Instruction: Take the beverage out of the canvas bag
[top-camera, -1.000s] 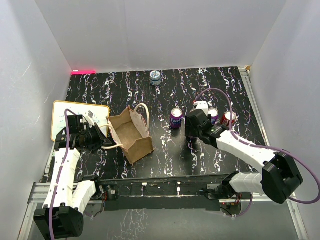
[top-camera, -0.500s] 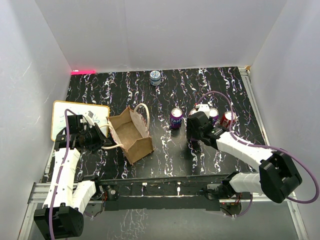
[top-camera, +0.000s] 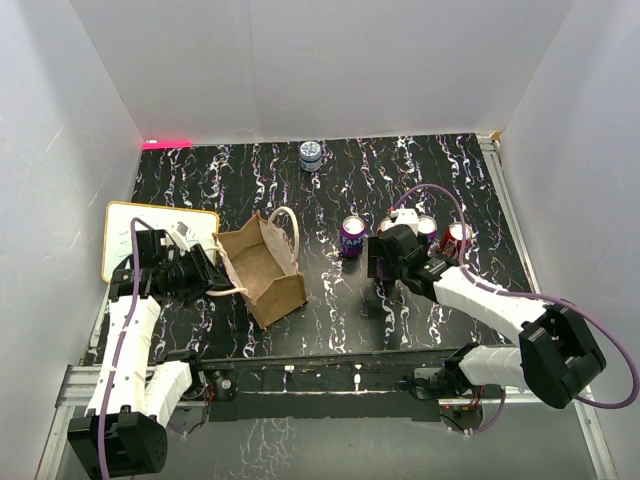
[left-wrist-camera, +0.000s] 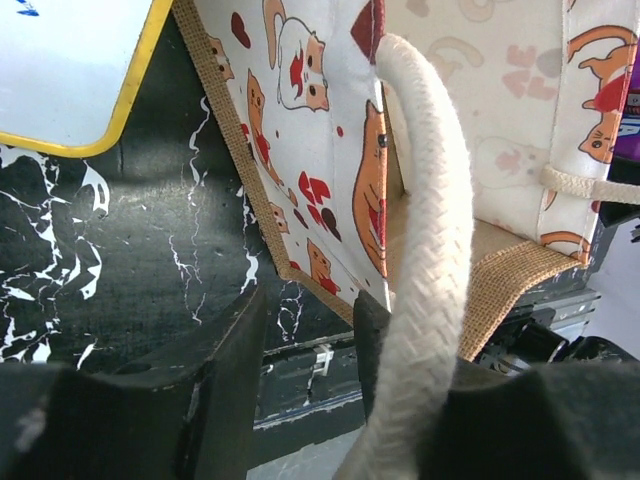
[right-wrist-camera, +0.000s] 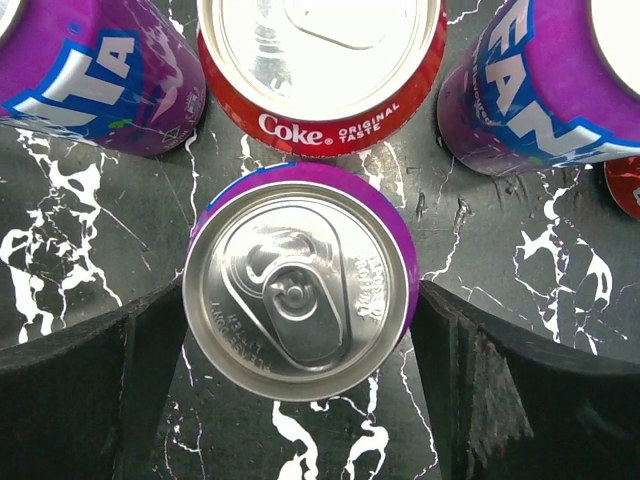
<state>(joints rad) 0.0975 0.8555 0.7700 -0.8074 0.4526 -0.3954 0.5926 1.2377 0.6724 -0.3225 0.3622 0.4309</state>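
Observation:
The canvas bag (top-camera: 262, 268) stands open on the black marbled table left of centre, and its cat-print lining (left-wrist-camera: 330, 130) shows in the left wrist view. My left gripper (top-camera: 207, 278) (left-wrist-camera: 310, 305) is open at the bag's near-left corner. The cream rope handle (left-wrist-camera: 425, 250) lies against the outside of its right finger, not between the jaws. My right gripper (top-camera: 385, 262) (right-wrist-camera: 300, 300) is open, its fingers on either side of an upright purple beverage can (right-wrist-camera: 300, 285) that stands on the table. From above, that can is mostly hidden under the gripper.
Around the purple can stand a Coke can (right-wrist-camera: 320, 60) and two purple Fanta cans (right-wrist-camera: 90, 70) (right-wrist-camera: 540, 90). A blue-white can (top-camera: 311, 154) stands at the back. A white board with a yellow edge (top-camera: 160, 240) (left-wrist-camera: 70, 70) lies left of the bag.
Both grippers have opened. The left was fully shut before. The right released the purple can after shifting slightly toward the near edge.

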